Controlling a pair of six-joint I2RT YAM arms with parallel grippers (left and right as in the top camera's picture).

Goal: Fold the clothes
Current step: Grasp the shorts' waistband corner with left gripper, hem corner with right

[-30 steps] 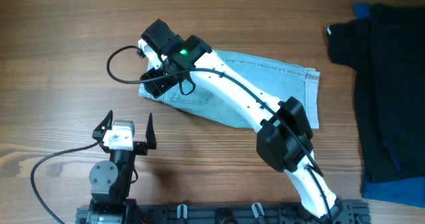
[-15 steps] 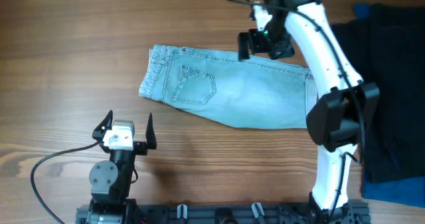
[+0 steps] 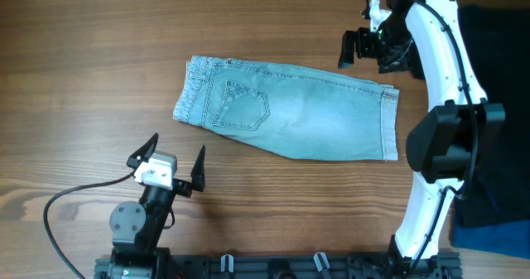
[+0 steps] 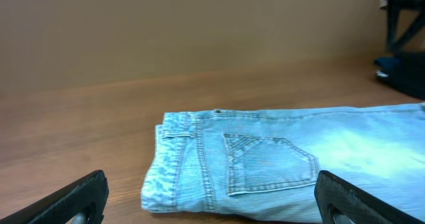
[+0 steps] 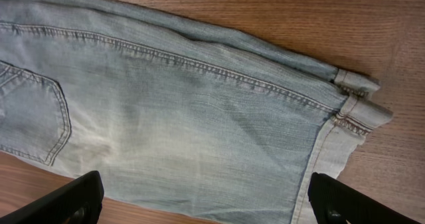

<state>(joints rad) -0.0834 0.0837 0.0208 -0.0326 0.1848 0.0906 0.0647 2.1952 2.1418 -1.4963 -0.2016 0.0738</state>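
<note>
Overhead shows one pair of shorts (image 3: 306,117), one black garment (image 3: 507,64)

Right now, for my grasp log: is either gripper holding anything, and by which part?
Nothing is held. The left gripper and right gripper both have open, empty jaws; the denim shorts lie loose on the table.

Denim shorts (image 3: 290,113) lie flat on the wooden table (image 3: 83,64) (waistband leftward), black garment (image 3: 505,80) at far right.
</note>
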